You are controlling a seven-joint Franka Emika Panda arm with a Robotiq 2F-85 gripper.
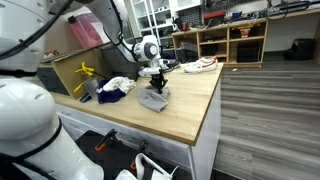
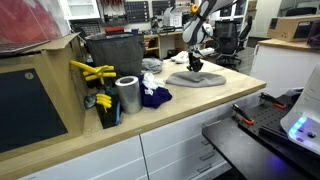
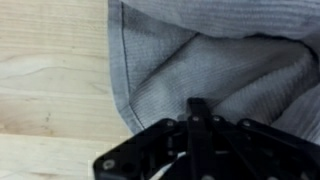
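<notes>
Clearly the grey cloth [image 3: 220, 70] was woven with a fine rib, its hemmed edge running across the pale wood grain of the bench [image 3: 50, 80] in the wrist view. The gripper [image 3: 197, 105] came in from the bottom of that view as a black, angular frame. Its fingers showed as one narrow dark bar, pressed together, with the tip at a soft ridge in the fabric from which creases fanned outward. Whether any cloth was caught between them could not be told.

In both exterior views the grey cloth [image 1: 153, 101] [image 2: 195, 79] lay as a low, rumpled heap on the bench [image 1: 190, 105] [image 2: 225, 100], a thick slab of light butcher-block wood on white cabinets. The gripper [image 1: 155, 88] [image 2: 195, 66] stood directly over the cloth, pointing down and meeting its top.

Close beside it along the bench sat a crumpled dark blue cloth [image 1: 112, 93] [image 2: 153, 97]. Just beside that, in an exterior view, stood a smooth, dull metal cylinder [image 2: 127, 95], upright. Bent yellow pieces [image 2: 92, 72] of glossy plastic lay next to it, in front of a boxy dark bin [image 2: 112, 52].
</notes>
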